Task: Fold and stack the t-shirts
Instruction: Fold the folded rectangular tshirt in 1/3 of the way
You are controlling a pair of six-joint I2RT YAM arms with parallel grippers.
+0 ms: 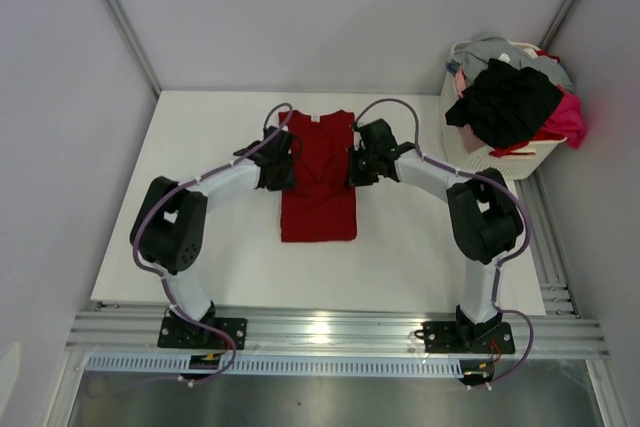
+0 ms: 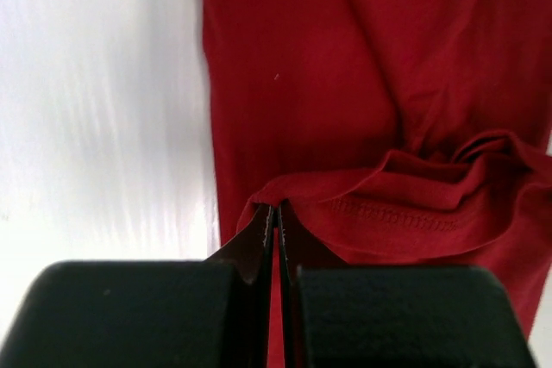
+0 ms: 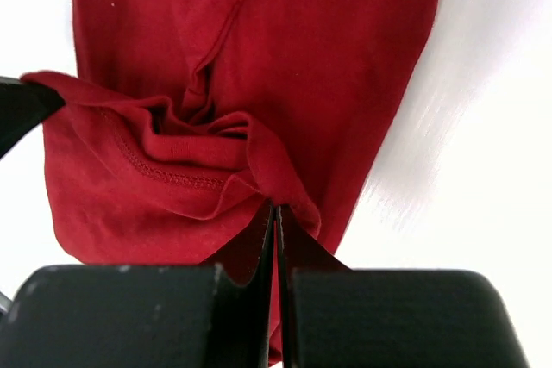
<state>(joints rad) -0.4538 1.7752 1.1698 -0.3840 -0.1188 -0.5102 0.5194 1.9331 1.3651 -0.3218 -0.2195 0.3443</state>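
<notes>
A dark red short-sleeved cloth t-shirt (image 1: 318, 197) lies lengthwise on the flat white table (image 1: 200, 127), its sides folded in. The left gripper (image 1: 283, 169) meets its left edge and the right gripper (image 1: 355, 167) its right edge, each seemingly pinching cloth. Far right, a white slatted plastic basket (image 1: 480, 159) holds a heap of black, pink and grey garments (image 1: 508, 102).

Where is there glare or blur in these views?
Top external: sharp, one bright reflection on the metal rail. Left wrist: white table washed out with streaky glare, left pincer soft up close. Right wrist: table blown out too, red t-shirt stitching crisp.
</notes>
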